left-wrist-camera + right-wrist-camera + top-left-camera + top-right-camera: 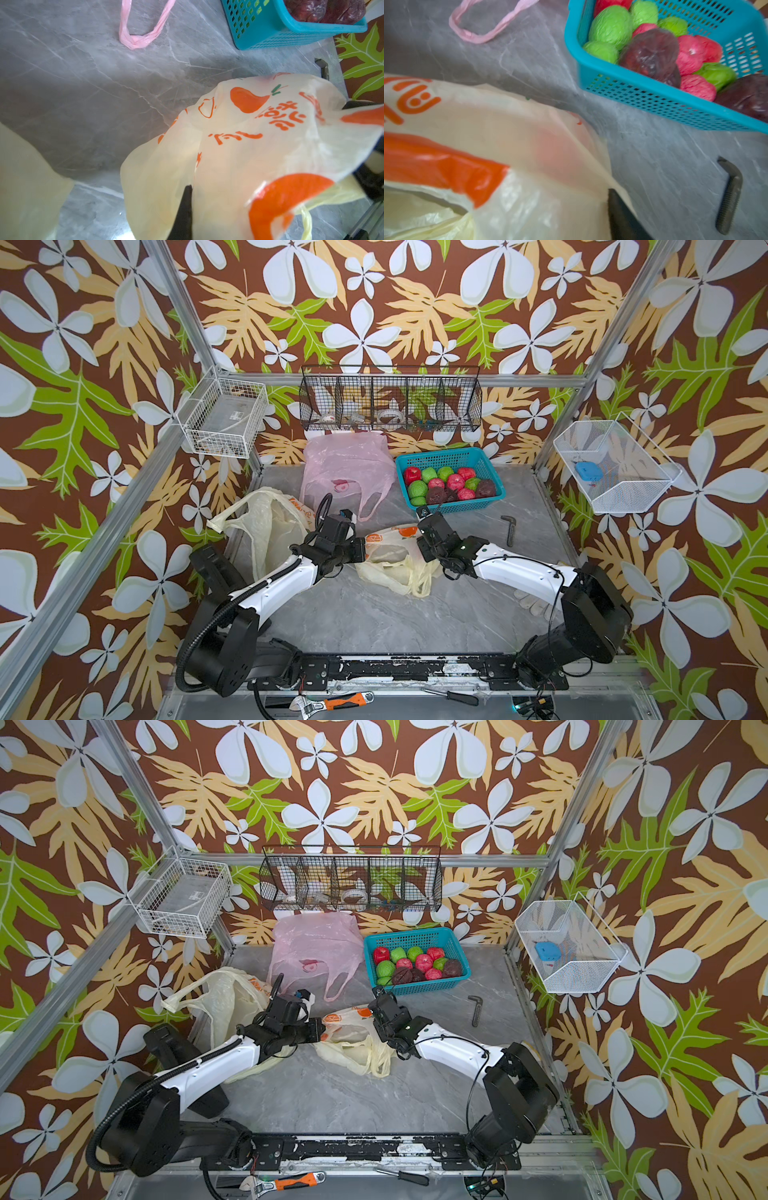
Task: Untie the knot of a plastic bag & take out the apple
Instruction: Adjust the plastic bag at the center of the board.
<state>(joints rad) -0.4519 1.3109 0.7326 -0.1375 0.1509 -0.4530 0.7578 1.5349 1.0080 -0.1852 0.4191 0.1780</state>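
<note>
Both top views are bright, evenly lit and sharp, with only soft shadows on the grey table (374, 614). Both wrist views are hazy, the plastic bag (508, 145) close to each lens blurred.

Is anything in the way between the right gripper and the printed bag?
Nothing visible. The right gripper sits at the edge of the bag, one finger against the film. The basket and bolt lie off to the side. A reddish blur shows through the film, perhaps the apple.
</note>
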